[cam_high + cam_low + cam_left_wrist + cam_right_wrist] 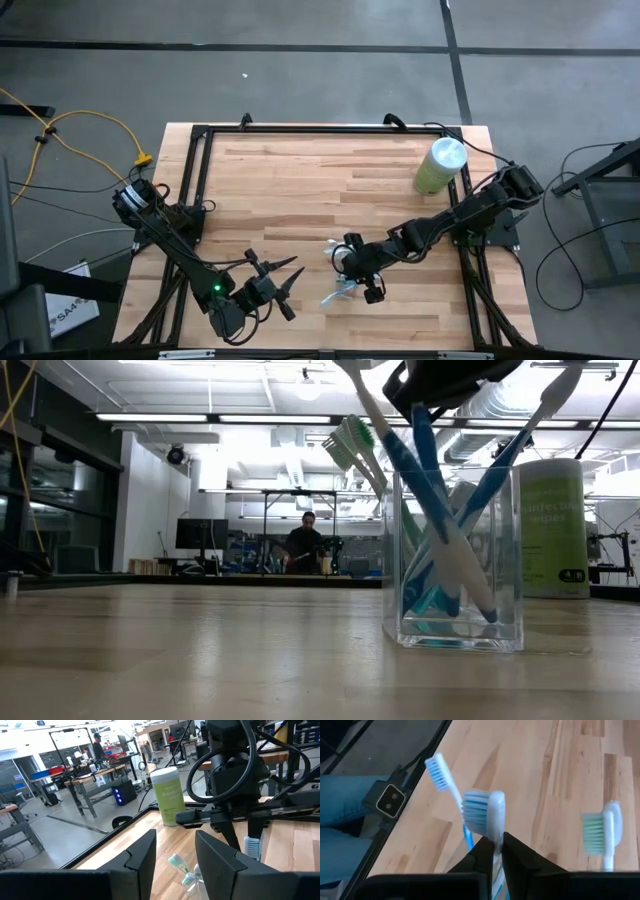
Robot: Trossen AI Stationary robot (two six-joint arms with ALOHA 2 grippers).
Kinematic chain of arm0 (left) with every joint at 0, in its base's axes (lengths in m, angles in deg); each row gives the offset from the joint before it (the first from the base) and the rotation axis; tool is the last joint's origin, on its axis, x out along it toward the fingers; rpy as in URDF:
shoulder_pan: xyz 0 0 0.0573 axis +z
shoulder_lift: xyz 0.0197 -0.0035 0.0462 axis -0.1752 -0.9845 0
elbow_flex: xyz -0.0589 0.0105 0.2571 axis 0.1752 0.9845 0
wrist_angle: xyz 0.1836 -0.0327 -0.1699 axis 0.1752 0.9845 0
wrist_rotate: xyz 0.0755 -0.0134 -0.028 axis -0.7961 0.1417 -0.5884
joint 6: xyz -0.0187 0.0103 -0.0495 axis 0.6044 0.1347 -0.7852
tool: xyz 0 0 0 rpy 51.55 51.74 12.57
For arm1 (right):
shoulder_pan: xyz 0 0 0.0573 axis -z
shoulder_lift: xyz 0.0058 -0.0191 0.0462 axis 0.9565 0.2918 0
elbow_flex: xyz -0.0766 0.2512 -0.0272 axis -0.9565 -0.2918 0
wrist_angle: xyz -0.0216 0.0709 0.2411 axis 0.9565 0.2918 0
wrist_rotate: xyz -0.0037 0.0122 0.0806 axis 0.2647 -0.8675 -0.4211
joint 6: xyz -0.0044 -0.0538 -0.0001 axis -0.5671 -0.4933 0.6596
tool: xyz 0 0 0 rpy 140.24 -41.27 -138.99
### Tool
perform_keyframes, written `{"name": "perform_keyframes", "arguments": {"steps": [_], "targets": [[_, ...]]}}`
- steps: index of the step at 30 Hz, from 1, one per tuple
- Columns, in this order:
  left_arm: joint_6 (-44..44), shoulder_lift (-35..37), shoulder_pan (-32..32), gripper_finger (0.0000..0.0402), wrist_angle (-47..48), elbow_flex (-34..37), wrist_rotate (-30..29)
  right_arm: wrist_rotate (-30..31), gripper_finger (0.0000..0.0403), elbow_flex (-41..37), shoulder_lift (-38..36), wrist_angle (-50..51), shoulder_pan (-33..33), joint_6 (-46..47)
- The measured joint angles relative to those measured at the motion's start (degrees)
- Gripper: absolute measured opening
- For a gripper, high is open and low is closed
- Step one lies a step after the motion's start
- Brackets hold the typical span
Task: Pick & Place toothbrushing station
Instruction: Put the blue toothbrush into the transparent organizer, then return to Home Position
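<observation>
While over the station [452, 560], right claw [498, 851] pinching toothbrush [487, 815].

The pale-green canister [552, 525] beyond the right gripper [497, 851] reads "disinfecting wipes"; a white box [72, 310] near the left arm's base shows "SA4".

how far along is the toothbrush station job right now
Done: several toothbrushes already stand in the clear holder. In hand: the right claw is over the holder, pinching a white-headed toothbrush whose handle reaches down into it. Left: letting go and pulling clear. The left claw waits open nearby, and the green wipes canister stands at the table's far right.
</observation>
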Motion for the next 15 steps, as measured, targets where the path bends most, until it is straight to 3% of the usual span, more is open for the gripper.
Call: {"name": "perform_keyframes", "arguments": {"steps": [7, 15], "targets": [[0.0, 0.0, 0.0, 0.0132, 0.02, 0.0, -0.02, -4.82, 0.0035, -0.02, 0.0, 1.41, 0.0, 1.11], [0.0, 0.0, 0.0, 0.0131, 0.02, 0.0, 0.0, -4.79, 0.0068, -0.02, -0.02, 1.3, 0.02, 0.21]]}}
